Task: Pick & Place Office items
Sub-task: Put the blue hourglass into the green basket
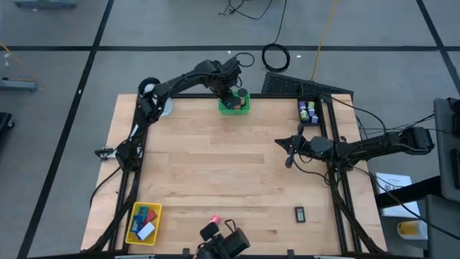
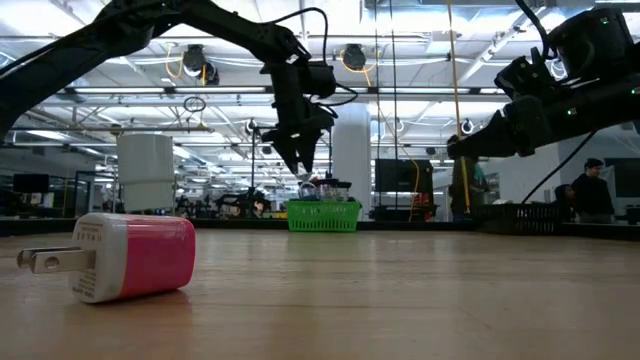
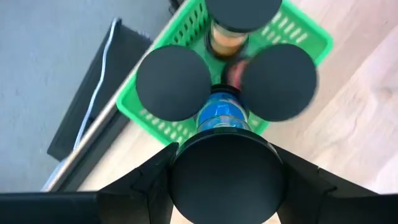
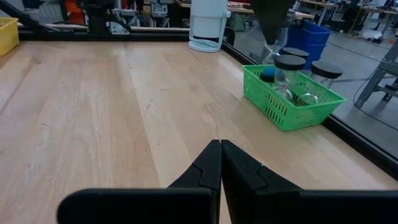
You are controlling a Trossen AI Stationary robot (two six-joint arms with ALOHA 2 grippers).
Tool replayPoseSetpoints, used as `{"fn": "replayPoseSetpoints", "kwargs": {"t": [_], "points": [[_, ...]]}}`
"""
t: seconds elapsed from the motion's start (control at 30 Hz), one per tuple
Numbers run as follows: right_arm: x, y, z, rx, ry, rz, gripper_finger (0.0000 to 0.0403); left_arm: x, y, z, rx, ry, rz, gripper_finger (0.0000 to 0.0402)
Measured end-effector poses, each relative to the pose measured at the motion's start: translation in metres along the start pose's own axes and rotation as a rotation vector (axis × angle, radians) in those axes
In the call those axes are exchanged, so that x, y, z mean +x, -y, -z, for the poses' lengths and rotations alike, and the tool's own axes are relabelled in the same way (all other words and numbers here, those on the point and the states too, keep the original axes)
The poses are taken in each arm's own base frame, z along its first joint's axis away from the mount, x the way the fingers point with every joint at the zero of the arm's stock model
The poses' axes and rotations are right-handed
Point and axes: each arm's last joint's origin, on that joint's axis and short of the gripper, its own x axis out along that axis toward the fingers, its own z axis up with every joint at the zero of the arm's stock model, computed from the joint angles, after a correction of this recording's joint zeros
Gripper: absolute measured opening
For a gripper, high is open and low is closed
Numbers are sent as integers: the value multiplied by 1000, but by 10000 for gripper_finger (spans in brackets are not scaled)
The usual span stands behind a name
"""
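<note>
A green mesh basket [image 1: 234,106] stands at the middle of the table's far edge, with three clear black-lidded jars [image 3: 174,82] upright in it. My left gripper [image 1: 233,96] hangs over it, pointing down, shut on a fourth such jar [image 3: 227,177] with blue contents [image 3: 221,119]. My right gripper [image 1: 290,148] floats shut above the table's right part, pointing level toward the left edge. A pink and white plug [image 1: 214,218] lies on its side near the front edge. A small black piece [image 1: 300,213] lies to its right. My left gripper has the jar's black lid [image 3: 181,169] between its two fingers [image 3: 146,177], one on each side, coming from above and pointing down. The jar hangs upright below the fingers, and its lower end [image 4: 268,73] is inside the basket. Whether it touches the basket, I cannot tell.
A yellow basket [image 1: 134,235] with red, blue and white pieces sits at the near left corner. A black tray [image 1: 310,111] with purple and green bits is at the far right. A white cylinder [image 4: 208,25] stands at the far left corner. Bare wood lies between.
</note>
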Motion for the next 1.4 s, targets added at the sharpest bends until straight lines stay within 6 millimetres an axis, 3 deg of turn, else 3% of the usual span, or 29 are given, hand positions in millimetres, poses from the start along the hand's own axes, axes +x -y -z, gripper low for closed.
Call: {"fn": "replayPoseSetpoints", "kwargs": {"t": [0.4,0.63,0.93,1.4], "points": [[0,0,-1,3,8,0,0,1,-2,1,-37,-12,-2,212],[0,-1,-2,7,23,-27,0,25,-2,5,-54,-27,-2,212],[0,-1,-2,6,23,-25,0,31,0,7,-33,-36,-5,229],[0,-1,-2,5,22,-24,0,28,6,7,23,-31,-24,310]]}}
